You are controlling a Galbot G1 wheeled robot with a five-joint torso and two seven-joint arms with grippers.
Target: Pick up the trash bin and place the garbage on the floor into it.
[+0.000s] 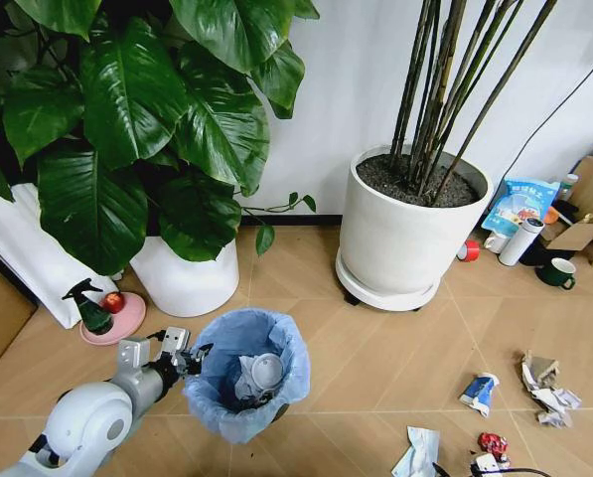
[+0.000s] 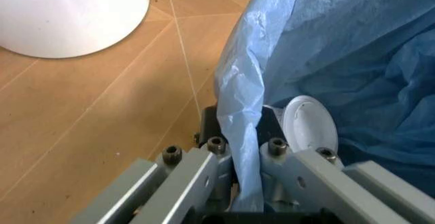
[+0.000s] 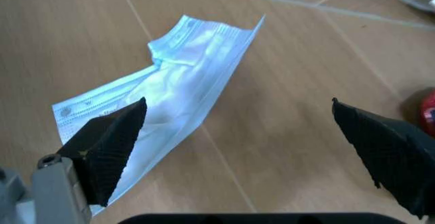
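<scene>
Spread right fingers (image 3: 238, 147) hover over one pale-blue face mask; left fingers (image 2: 248, 155) pinch one trash bin (image 1: 246, 383) rim.

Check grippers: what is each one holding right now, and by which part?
Left gripper is shut on the trash bin, pinching its bag-covered rim. Right gripper is open above a light-blue face mask on the floor, holding nothing.

Two white plant pots (image 1: 403, 234), green spray bottle (image 1: 90, 308), dark mug (image 1: 557, 272).
</scene>
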